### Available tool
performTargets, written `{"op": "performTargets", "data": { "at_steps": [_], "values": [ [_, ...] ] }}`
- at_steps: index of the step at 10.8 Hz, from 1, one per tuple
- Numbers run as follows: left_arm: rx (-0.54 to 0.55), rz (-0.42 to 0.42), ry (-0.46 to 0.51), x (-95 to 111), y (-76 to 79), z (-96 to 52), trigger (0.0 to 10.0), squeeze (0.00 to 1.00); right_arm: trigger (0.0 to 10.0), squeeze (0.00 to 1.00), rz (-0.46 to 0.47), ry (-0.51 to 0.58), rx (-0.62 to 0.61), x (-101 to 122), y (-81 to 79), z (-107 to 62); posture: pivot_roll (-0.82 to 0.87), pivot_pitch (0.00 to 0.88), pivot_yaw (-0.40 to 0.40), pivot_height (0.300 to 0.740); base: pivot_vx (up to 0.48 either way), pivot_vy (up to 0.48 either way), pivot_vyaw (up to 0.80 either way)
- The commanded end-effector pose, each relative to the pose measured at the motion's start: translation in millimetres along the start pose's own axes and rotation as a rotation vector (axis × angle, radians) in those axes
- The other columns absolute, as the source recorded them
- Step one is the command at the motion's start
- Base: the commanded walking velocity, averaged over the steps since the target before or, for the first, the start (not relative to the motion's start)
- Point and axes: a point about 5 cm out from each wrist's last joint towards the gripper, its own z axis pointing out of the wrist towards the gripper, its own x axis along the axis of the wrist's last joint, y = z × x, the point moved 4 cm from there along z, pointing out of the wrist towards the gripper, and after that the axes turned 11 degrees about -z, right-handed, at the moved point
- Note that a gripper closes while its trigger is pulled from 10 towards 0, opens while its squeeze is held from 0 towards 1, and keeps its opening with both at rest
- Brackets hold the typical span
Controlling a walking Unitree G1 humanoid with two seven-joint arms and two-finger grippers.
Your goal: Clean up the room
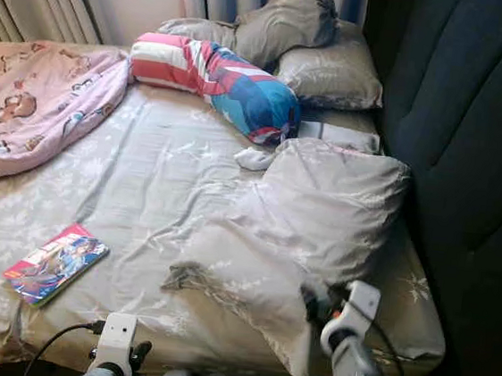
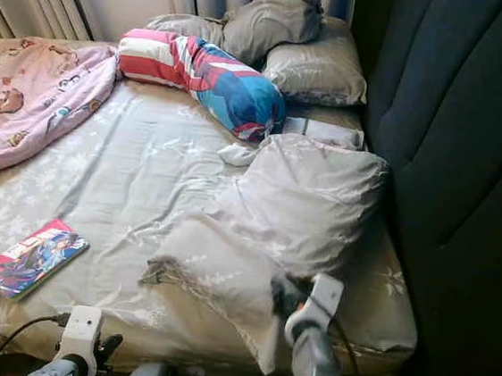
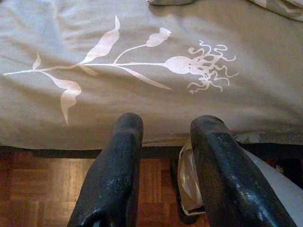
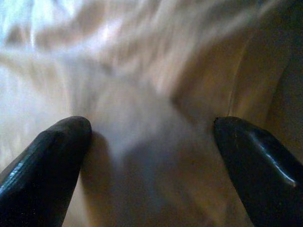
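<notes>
A comic book lies near-left on the bed. The left gripper hangs slightly parted beside the bed's near edge. The right gripper spreads wide against the grey pillow at right.

Pillow blocks right; open sheet between it and book.

Grey bed, bright accents

The bed sheet is grey-beige with pale leaf and flower prints; on it, a matching grey pillow, a red-white-striped and blue bolster, a pink cartoon-print blanket and a colourful red-blue book. Beside the bed, a dark navy headboard.
</notes>
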Motion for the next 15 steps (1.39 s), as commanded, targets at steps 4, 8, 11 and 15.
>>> {"op": "performTargets", "data": {
  "at_steps": [4, 8, 11, 15],
  "values": [
    [0.016, 0.017, -0.025, -8, -8.0, -3.9, 10.0, 0.00, 10.0, 0.00, -0.025, -0.106, -0.023, -21, 1.3, -4.0, 0.11, 0.105, 0.079, 0.653, 0.000, 0.000, 0.00],
    [0.020, 0.008, -0.018, -8, -7.9, -3.9, 10.0, 0.00, 0.0, 0.00, -0.011, -0.123, -0.011, -29, 0.0, -6.6, 0.11, 0.106, 0.079, 0.653, 0.000, 0.000, 0.00],
    [0.024, 0.013, -0.017, -7, -8.9, -4.0, 10.0, 0.00, 0.0, 0.00, -0.010, -0.129, -0.024, -32, 2.5, -8.4, 0.11, 0.103, 0.080, 0.653, 0.000, 0.000, 0.00],
    [0.031, 0.015, -0.018, -6, -9.9, -3.6, 10.0, 0.00, 0.0, 0.00, -0.042, -0.142, -0.087, -33, 12.9, -9.8, 0.11, 0.097, 0.080, 0.653, 0.000, 0.000, 0.00]
  ]
}}
